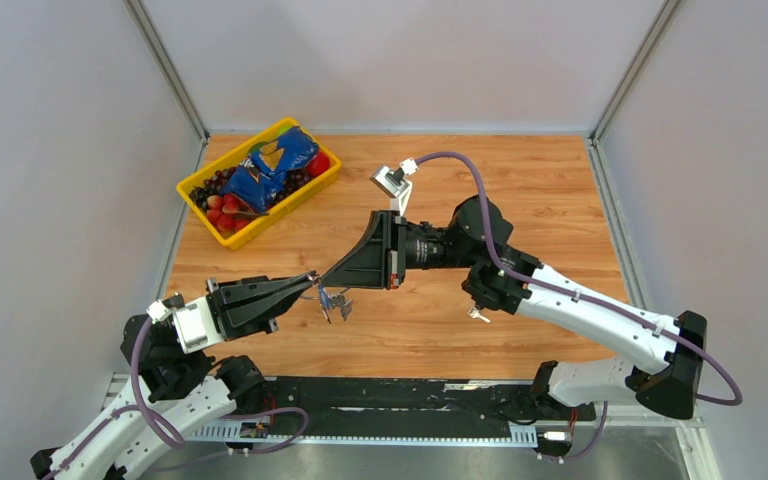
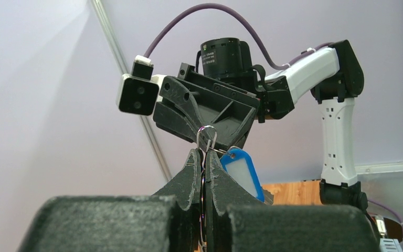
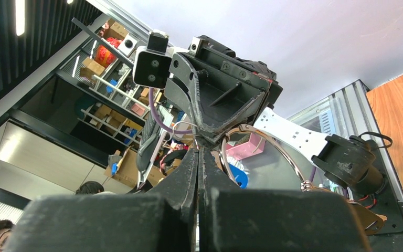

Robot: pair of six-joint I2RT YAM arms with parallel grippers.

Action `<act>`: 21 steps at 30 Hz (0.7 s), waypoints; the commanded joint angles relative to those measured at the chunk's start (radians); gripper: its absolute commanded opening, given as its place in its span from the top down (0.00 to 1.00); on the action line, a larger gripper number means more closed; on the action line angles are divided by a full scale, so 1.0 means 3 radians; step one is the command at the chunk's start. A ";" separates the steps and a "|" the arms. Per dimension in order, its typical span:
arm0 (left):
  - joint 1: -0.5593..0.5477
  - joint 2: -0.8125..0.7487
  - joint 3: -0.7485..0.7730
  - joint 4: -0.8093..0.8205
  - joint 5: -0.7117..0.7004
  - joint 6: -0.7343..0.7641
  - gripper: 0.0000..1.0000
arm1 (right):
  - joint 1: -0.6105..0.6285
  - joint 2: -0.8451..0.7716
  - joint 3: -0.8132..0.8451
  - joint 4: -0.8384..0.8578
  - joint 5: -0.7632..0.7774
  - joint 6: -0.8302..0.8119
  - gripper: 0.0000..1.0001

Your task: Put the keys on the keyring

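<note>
L gripper (image 2: 203, 155) and R gripper (image 3: 199, 153) meet tip to tip above the wooden table (image 1: 520, 190), fingers pointing at each other. L jaws are narrow, only a slit apart, w/ a thin wire of the keyring (image 3: 283, 152) running edge-on between the fingers, so L is pinching it. R jaws are pressed fully together, no gap showing. R tips sit right at a small wire loop (image 2: 207, 127) that sticks out just past the L tips. Can't tell whether R actually nips that loop or just touches it. From the R wrist view the keyring curves away to one side of the R fingers, close beside them, w/ a small bead or joint low on its arc. The blue tag (image 2: 241, 170) hangs just beside and slightly below the L tips, white label face toward the L wrist cam. In the top view the keys (image 1: 335, 305) dangle in a small cluster directly under the point where both sets of jaws meet, off the table surface. Individual keys are too small to separate. Well behind the R jaws, under the R forearm, a tiny pale metal bit (image 1: 478, 314) lies on the table, too small to name. Far off past the L jaws, a yellow bin (image 1: 205, 215) holds red and dark fruit plus a blue bag (image 1: 270, 165).
</note>
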 commanded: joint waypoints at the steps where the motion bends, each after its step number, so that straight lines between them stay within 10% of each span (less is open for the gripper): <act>1: 0.0009 -0.0033 -0.0008 0.0195 0.0069 0.0064 1.00 | 0.0023 0.0044 0.0123 0.0174 0.0081 0.0072 1.00; 21: 0.0011 -0.0016 -0.0009 0.0027 -0.0034 0.0163 0.99 | 0.0080 0.0064 0.0187 0.0400 0.0064 0.0060 1.00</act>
